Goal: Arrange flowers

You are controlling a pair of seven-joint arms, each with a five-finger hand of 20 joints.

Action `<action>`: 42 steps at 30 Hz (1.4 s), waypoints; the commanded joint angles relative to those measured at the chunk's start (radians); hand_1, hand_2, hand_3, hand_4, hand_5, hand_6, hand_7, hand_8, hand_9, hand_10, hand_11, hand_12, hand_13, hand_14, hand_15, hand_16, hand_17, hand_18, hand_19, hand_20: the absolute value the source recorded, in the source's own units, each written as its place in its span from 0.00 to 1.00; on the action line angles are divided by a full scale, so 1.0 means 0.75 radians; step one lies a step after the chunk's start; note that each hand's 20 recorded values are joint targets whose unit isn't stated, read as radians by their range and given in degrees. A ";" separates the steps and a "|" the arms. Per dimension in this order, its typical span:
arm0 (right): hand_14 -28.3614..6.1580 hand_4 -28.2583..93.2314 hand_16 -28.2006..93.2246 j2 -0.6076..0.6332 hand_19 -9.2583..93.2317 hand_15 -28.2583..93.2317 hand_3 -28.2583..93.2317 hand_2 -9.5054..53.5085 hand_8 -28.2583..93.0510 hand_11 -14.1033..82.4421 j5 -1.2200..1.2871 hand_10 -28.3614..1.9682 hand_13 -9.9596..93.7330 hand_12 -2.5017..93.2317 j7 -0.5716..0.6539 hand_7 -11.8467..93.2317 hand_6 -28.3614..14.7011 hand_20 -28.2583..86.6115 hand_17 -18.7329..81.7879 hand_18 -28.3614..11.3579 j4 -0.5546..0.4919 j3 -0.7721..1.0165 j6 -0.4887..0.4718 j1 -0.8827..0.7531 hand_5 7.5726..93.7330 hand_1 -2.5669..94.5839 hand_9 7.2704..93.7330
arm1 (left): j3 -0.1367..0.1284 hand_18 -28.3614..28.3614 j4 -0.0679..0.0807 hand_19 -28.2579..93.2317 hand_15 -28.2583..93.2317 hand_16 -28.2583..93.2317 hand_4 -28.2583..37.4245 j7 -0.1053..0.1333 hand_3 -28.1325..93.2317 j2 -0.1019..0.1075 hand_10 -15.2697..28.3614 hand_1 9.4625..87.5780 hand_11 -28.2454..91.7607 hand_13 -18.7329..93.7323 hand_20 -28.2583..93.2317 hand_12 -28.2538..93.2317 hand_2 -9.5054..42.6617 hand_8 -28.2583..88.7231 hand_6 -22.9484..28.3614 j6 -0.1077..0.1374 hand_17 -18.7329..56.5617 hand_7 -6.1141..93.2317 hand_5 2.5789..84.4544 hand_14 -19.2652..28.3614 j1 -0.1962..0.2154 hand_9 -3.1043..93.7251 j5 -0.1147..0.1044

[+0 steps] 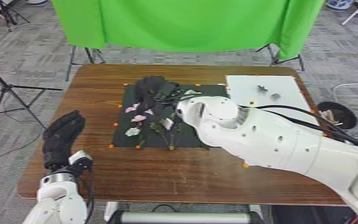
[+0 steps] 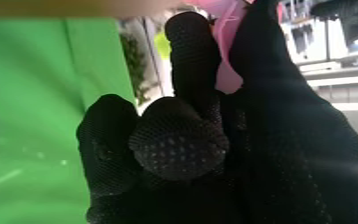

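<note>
Fingers (image 2: pixel 177 150) of right hand (image 1: pixel 149 92) partly curled, pink flower (image 2: pixel 228 75) between them

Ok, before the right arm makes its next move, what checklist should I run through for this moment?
1. Pink flower between the right hand's fingers: ok.
2. Grip firm enough to carry it: cannot tell; the pictures don't show pressure.
3. Left hand out of the way: ok, beside the mat, on its left.
4. White flower off the mat: not ok, it lies near the mat's left edge.
5. Right arm clear above the white board: cannot tell; it passes across the board's near part in the head view, height unclear.
</note>
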 commanded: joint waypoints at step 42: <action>0.76 0.06 0.46 0.031 1.00 0.78 0.76 0.00 0.22 0.27 -0.116 0.61 0.92 0.19 -0.017 0.37 0.74 0.73 0.79 0.39 0.099 0.031 -0.264 0.027 0.62 0.56 0.70 | 0.029 0.69 0.028 0.31 0.41 0.20 0.19 -0.024 0.81 -0.002 0.63 0.48 0.45 0.54 0.49 0.32 0.36 0.25 0.49 -0.020 0.55 0.29 0.61 0.67 -0.022 0.52 0.000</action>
